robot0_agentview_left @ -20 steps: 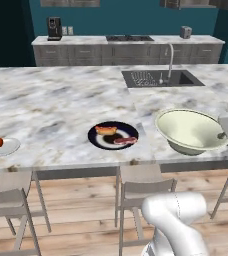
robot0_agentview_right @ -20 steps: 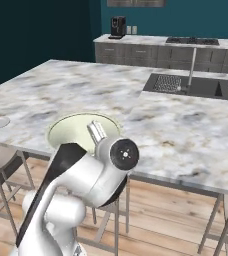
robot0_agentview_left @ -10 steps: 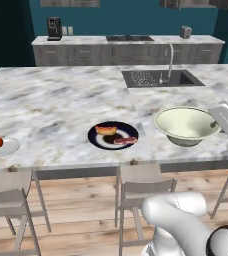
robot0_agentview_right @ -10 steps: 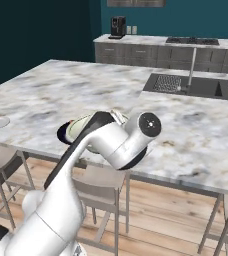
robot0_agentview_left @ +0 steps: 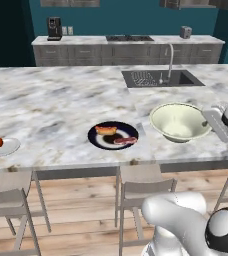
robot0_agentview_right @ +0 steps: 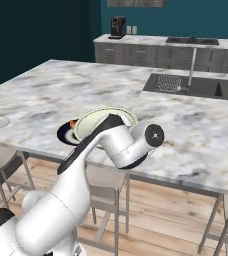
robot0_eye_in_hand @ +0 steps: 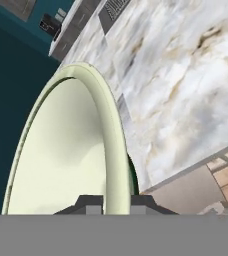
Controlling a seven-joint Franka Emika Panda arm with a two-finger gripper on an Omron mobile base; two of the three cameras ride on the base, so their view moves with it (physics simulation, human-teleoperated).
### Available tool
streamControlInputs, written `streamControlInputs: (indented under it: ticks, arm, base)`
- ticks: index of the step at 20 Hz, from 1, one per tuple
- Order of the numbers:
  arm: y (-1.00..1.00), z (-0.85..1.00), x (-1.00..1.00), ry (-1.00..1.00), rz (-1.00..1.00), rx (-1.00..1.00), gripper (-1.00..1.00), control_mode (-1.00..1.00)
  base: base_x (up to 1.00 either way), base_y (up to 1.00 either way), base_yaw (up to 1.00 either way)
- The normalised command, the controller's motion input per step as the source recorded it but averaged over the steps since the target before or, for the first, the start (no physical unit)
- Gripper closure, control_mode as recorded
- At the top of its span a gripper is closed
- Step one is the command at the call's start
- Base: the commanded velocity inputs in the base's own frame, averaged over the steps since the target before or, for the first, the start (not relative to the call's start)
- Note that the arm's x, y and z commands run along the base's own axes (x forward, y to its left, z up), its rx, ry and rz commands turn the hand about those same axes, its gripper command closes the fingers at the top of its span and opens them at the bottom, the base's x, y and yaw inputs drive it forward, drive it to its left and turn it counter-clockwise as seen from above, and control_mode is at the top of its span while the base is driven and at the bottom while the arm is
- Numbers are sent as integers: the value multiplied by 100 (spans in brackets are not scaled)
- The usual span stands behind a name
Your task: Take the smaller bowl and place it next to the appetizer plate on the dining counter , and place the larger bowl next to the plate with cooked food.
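I'm on the larger bowl [robot0_agentview_left: 180,121] step: my pincer [robot0_eye_in_hand: 117,204] pinches its rim, the bowl high over the bench [robot0_agentview_left: 56,107] beside the plate with cooked food [robot0_agentview_left: 113,135], so next I judge it needs setting down, then releasing.

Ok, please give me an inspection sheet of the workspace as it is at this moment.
Surface: dining counter, marbled top, with a sink.
Job's things: larger bowl beside the plate with cooked food, apart from it; appetizer plate at the left edge.
Clutter: nothing seen.
Grippers: gripper, jaws on either side of the larger bowl's rim.
Cables: nothing seen.
Surroundings: stools under the counter, coffee machine on the back counter.
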Motion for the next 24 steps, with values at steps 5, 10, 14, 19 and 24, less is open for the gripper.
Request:
streamControlInputs:
  ticks: [5, 10, 14, 19, 24]
  arm:
    - [8, -40, 55, 0, 0, 0, 100, -100]
    - [8, -44, 43, 0, 0, 0, 100, -100]
    - [3, -36, 44, -1, 0, 1, 100, -100]
    - [0, -32, 47, 0, 0, 5, 100, -100]
    - [0, -22, 43, 0, 0, 6, 100, -100]
  base:
    - [0, 0, 0]
    - [0, 0, 0]
    - [0, 0, 0]
    - [0, 0, 0]
    - [0, 0, 0]
